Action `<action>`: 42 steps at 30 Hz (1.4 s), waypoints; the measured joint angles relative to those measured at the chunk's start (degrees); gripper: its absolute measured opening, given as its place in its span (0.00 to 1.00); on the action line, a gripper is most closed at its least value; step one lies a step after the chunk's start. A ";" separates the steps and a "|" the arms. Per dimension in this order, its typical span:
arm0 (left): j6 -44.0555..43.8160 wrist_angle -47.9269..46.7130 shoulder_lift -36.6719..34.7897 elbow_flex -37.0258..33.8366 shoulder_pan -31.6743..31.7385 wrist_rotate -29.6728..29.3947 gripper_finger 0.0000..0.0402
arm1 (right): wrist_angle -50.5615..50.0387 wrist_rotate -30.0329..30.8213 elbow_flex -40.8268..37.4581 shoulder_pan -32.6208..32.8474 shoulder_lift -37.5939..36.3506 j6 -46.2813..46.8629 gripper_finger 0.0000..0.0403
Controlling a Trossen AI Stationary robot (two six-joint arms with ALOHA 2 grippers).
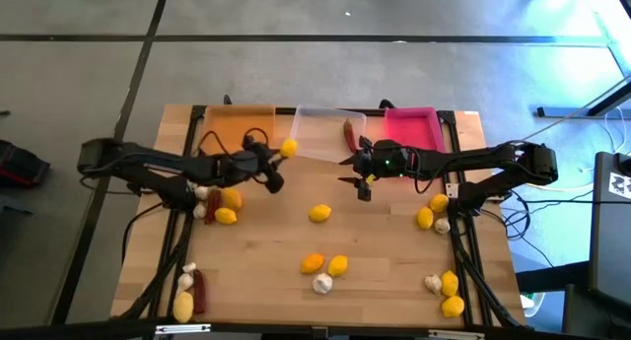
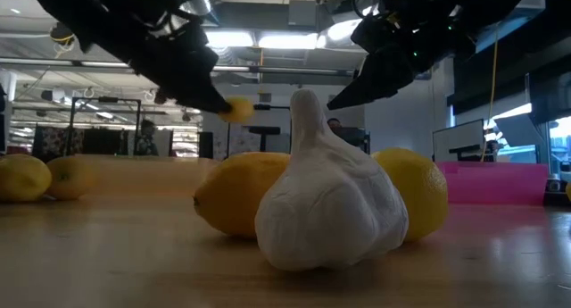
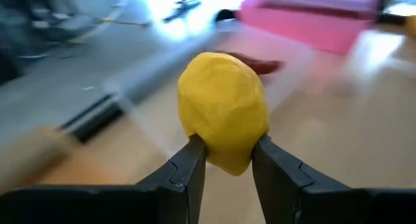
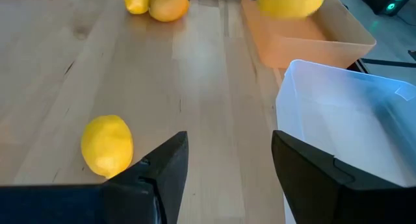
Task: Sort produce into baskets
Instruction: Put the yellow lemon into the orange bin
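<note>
High view: the left arm reaches in from the table's left, its gripper [image 1: 283, 152] raised by the near edge of the orange tray [image 1: 237, 123], fingers [image 3: 188, 169] pinched on a lemon [image 3: 223, 110] (bumpy skin, egg-shaped). The right arm reaches in from the right; its gripper [image 1: 353, 170] hangs over the near edge of the clear tray [image 1: 325, 123], fingers [image 4: 162, 162] spread with nothing between them. Three shallow plastic trays line the far edge of the wooden table [image 1: 385, 251]: orange, clear, and pink [image 1: 414, 128]. One dark red chili [image 1: 349, 135] lies in the clear tray and another [image 1: 200, 291] at the near left corner. About nine more lemons lie loose in small groups, with roughly six white garlic bulbs; the low view shows one papery, ribbed bulb [image 2: 328, 196] standing upright before two lemons.
</note>
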 joint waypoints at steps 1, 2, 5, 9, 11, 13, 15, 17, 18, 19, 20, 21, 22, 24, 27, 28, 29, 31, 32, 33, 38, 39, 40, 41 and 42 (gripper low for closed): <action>-0.08 -1.21 -0.92 0.00 0.45 -1.72 0.27 | -0.04 0.00 0.00 0.00 0.00 0.00 0.53; -0.10 -2.44 -1.75 0.00 0.98 -3.17 0.27 | -0.06 0.00 0.00 0.00 0.00 0.00 0.53; -0.16 -5.47 -3.00 0.00 2.91 -7.02 0.27 | -0.38 0.00 0.00 0.00 0.00 0.00 0.53; -0.89 -7.68 -2.82 0.00 6.61 -9.17 0.27 | -0.54 0.00 0.00 0.00 0.00 0.00 0.53; -2.12 -8.90 -2.27 0.00 8.57 -9.15 0.27 | -0.68 0.00 0.00 0.00 0.00 0.00 0.53; -3.97 -9.11 -1.37 -0.02 10.34 -9.17 0.27 | -1.09 0.00 0.00 0.00 0.00 0.00 0.53; -6.05 -9.14 -0.52 -0.34 11.81 -9.16 0.27 | -1.47 0.00 0.00 0.00 0.00 0.00 0.53; -7.89 -9.25 0.57 -0.46 12.99 -9.13 0.27 | -1.72 0.01 0.00 0.00 0.00 0.00 0.53; -8.74 -9.61 0.94 -0.49 13.42 -9.11 0.27 | -1.79 0.01 0.00 0.00 0.00 0.00 0.53; -9.44 -9.97 1.34 -0.52 13.79 -9.12 0.27 | -1.81 0.00 0.00 0.00 0.00 0.00 0.53; -9.89 -10.04 1.79 -0.52 14.11 -9.12 0.27 | -1.79 0.00 0.00 0.00 0.00 0.00 0.53; -10.25 -10.36 2.22 -0.52 14.36 -9.09 0.27 | -1.79 0.01 0.00 0.00 0.00 0.00 0.53; -10.54 -10.66 2.62 -0.55 14.63 -9.05 0.27 | -1.79 0.00 0.00 0.00 0.00 0.00 0.53; -10.96 -10.45 3.24 -0.55 14.93 -9.06 0.28 | -1.80 0.01 0.00 0.00 0.00 0.00 0.53; -11.08 -10.62 3.95 -0.55 14.97 -9.04 0.31 | -1.79 0.02 0.00 0.00 0.00 0.00 0.53; -11.08 -10.51 4.08 -0.55 14.97 -9.02 0.32 | -1.79 0.01 0.00 0.00 0.00 0.00 0.53; -11.09 -10.53 4.26 -0.55 14.97 -9.02 0.33 | -1.79 0.00 0.00 0.00 0.00 0.00 0.53; -11.60 -10.62 4.36 -0.55 14.97 -8.99 0.36 | -1.79 0.00 0.00 0.00 0.00 0.00 0.53; -11.92 -10.63 4.36 -0.55 14.97 -8.98 0.38 | -1.79 0.02 0.00 0.00 0.02 0.00 0.53; -12.15 -10.60 4.36 -0.55 14.97 -8.84 0.39 | -1.79 0.02 0.00 0.00 0.00 0.00 0.53; -11.93 -10.62 4.36 -0.55 14.97 -8.42 0.45 | -1.77 0.01 0.00 0.00 0.00 0.00 0.53; -11.95 -10.70 4.23 -0.54 14.83 -8.36 0.46 | -1.77 0.00 0.00 0.00 0.00 0.00 0.53; -11.95 -11.01 3.97 -0.33 14.71 -7.98 0.46 | -1.77 0.00 0.00 0.00 0.00 0.00 0.53; -11.87 -11.05 3.65 0.05 14.45 -7.11 0.47 | -1.77 0.02 0.00 0.00 0.00 0.00 0.53; -11.08 -10.92 3.17 0.54 14.13 -5.40 0.47 | -1.77 0.00 0.00 0.00 0.00 0.00 0.53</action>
